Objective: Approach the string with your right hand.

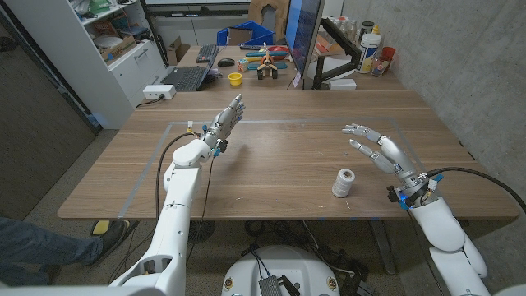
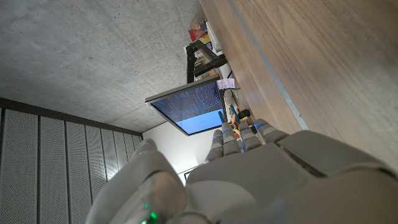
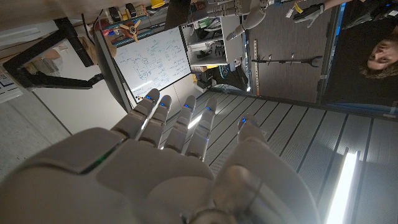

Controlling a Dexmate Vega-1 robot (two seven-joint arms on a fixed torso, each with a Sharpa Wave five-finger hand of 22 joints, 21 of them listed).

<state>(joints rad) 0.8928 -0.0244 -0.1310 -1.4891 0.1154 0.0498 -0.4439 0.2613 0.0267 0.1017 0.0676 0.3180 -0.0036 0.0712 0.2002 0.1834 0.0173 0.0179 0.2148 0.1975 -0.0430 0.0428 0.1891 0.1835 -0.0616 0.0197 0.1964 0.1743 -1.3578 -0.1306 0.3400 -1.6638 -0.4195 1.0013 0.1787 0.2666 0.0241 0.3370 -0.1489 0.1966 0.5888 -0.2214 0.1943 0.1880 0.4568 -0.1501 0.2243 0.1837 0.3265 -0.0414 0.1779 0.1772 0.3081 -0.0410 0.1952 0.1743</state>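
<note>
String spool (image 1: 344, 182) beside right hand (image 1: 380, 150).

A person's dark trouser leg and shoe (image 1: 49, 242) were cut off by the head view's bottom-left corner, the rest of the body out of frame. The small colourful toys and yellow cup (image 1: 251, 67) at the wooden table's far end included a toy propeller airplane. In the right wrist view, a person's face (image 3: 380, 57) was cropped by the picture's edge.
</note>
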